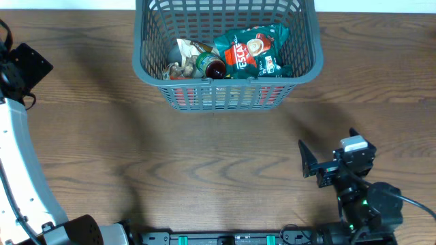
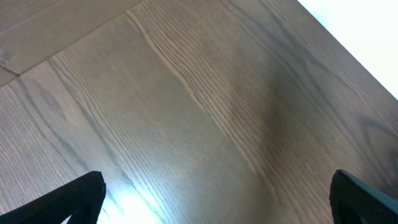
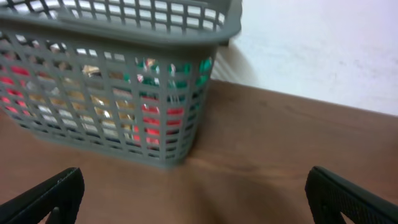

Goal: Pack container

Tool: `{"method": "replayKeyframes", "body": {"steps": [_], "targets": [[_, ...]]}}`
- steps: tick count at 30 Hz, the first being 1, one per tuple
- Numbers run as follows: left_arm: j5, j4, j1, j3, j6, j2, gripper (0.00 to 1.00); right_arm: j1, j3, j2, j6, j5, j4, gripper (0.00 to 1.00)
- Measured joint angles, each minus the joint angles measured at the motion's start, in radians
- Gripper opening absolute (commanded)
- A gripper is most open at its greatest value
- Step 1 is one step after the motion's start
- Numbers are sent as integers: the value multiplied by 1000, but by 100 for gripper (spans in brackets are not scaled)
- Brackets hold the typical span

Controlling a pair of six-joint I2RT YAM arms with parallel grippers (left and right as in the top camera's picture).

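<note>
The container (image 1: pixel 231 83) is a dark grey lattice basket at the table's far middle. It holds a green coffee packet (image 1: pixel 253 49), a dark bottle (image 1: pixel 212 67) and other packets. In the right wrist view the container (image 3: pixel 124 34) stands ahead and to the left, with red, green and gold contents showing through its slots. My right gripper (image 1: pixel 325 139) (image 3: pixel 193 193) is open and empty, low over bare table in front of the basket's right corner. My left gripper (image 1: pixel 30 64) (image 2: pixel 217 196) is open and empty over bare wood at the far left, well away from the basket.
The wooden table (image 1: pixel 204 156) runs out to a white surface beyond its far edge (image 3: pixel 323 56). The white left arm (image 1: pixel 20 170) lies along the left side. The right arm's base (image 1: pixel 368 211) sits at the front right edge.
</note>
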Motion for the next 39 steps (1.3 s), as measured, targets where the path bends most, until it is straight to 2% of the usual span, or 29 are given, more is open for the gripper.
{"method": "replayKeyframes", "body": {"steps": [13, 23, 39], "targets": [[0, 0, 0, 0, 0, 0, 99, -4, -227, -160, 12, -5, 48, 99], [0, 0, 0, 0, 0, 0, 99, -4, -334, -208, 23, -1, 63, 99], [0, 0, 0, 0, 0, 0, 99, -4, -360, -219, 23, 66, 84, 99]]}}
